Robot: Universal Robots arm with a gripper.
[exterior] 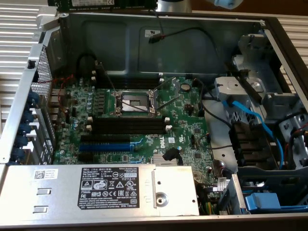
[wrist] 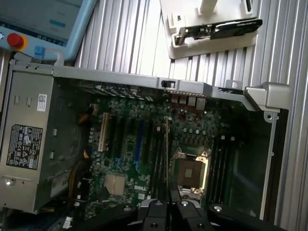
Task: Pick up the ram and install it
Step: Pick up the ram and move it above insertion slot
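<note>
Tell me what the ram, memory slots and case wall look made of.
The ram: green circuit board, matte, with a white paper-like label. The memory slots: likely black plastic, dull, with white end clips. The case wall: grey sheet metal, judging by its soft sheen and folded edges.

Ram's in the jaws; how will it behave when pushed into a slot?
Probably stiff: the ram stands straight out from the jaws, no sag. Likely light, being a thin board. That thinness suggests it could crack if pushed askew.

Ribbed metal table (wrist: pixel 125 43) bears an open computer case (wrist: pixel 120 78), white tray (wrist: pixel 211 49), perhaps a pendant (wrist: pixel 43 21)
</note>
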